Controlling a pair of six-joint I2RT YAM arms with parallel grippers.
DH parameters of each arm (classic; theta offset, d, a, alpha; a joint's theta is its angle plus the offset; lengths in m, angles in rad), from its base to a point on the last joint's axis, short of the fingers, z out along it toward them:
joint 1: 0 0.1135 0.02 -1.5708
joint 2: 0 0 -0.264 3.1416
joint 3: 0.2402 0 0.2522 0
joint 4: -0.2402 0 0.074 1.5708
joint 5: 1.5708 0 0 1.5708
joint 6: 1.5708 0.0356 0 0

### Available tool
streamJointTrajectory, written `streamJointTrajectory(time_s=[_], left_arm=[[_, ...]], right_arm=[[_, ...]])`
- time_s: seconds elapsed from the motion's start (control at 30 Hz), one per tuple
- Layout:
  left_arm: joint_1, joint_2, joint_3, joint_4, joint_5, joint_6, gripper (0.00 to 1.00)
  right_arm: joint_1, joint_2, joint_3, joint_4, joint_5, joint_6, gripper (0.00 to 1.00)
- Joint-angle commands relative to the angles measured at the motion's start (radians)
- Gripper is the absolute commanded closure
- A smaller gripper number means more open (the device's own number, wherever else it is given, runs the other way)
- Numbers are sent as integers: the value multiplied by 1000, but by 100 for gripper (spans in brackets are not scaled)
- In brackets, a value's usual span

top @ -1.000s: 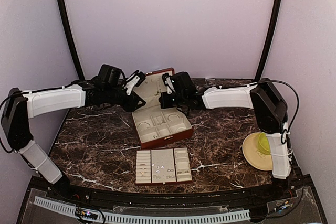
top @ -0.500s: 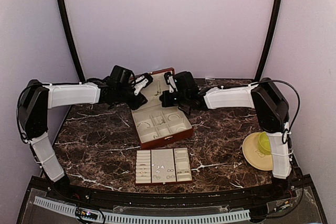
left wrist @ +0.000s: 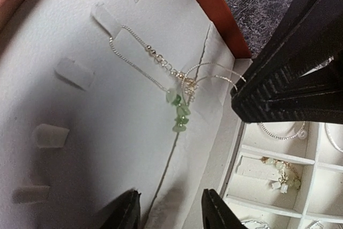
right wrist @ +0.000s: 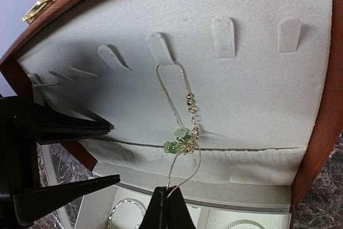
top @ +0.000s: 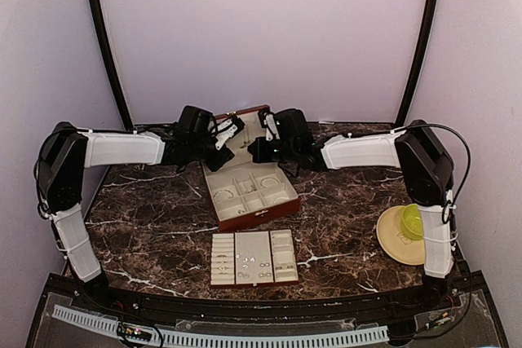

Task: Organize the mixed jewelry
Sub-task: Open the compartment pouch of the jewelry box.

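both arms reach to the open jewelry box at frame centre, marble tabletop. silver necklace with green beads hangs from a tab on the cream lid lining. right fingers clenched on the chain's lower end. left fingers part-spread, released, just below the beads. bangles lie in box compartments. ring tray with small pieces sits lower centre.

**Your two arms, as built**

You are looking at white-shelled links joined by black joints on both arms. A thin black cable is looping over the right arm elbow at three o'clock. Black ribbed fingers are tapering to points.
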Motion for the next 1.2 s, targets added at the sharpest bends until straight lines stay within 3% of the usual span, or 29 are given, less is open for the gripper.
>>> streamJointTrajectory(time_s=[0.0,0.37,0.9,1.17], left_arm=[[1,35,3,43,-37,31,58],[-5,63,-13,51,-40,31,66],[-32,78,-53,64,-32,30,99],[-42,81,-70,68,21,36,100]], right_arm=[[-7,-38,-20,61,-20,19,100],[-7,-40,-29,80,-26,30,100],[-18,-32,-27,98,-23,43,100],[-24,7,38,66,-38,32,100]])
